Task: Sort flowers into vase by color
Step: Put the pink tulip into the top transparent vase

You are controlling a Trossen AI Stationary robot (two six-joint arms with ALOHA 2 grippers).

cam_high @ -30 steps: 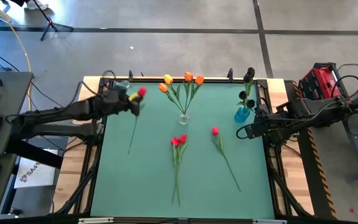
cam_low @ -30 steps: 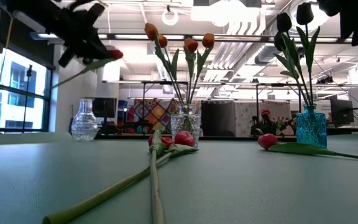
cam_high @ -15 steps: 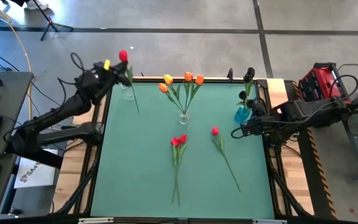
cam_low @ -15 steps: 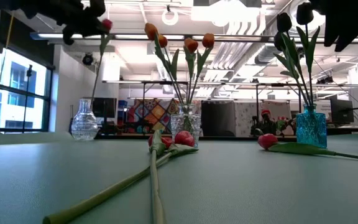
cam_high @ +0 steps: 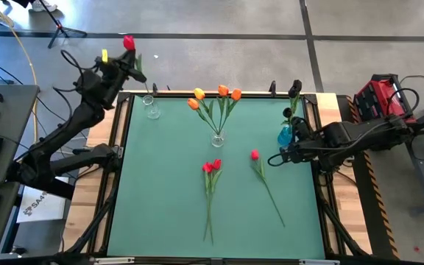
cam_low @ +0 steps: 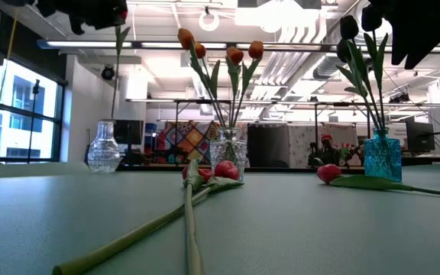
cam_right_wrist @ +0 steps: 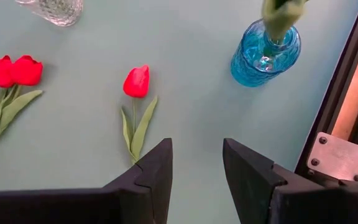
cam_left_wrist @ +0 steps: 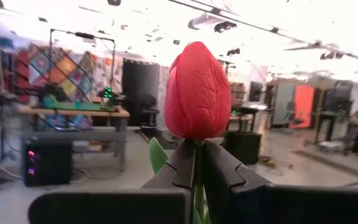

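Raised upright now, red tulip [cam_left_wrist: 197,93] stands head-up in left tool [cam_left_wrist: 197,163].

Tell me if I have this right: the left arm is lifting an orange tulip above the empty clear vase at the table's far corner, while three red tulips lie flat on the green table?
Not quite. The tulip pinched in the left gripper is red, not orange, as the left wrist view shows plainly. The rest holds: it is held above the empty clear vase, and three red tulips lie flat on the green table.

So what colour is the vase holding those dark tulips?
Blue glass; the vase shows best in the right wrist view.
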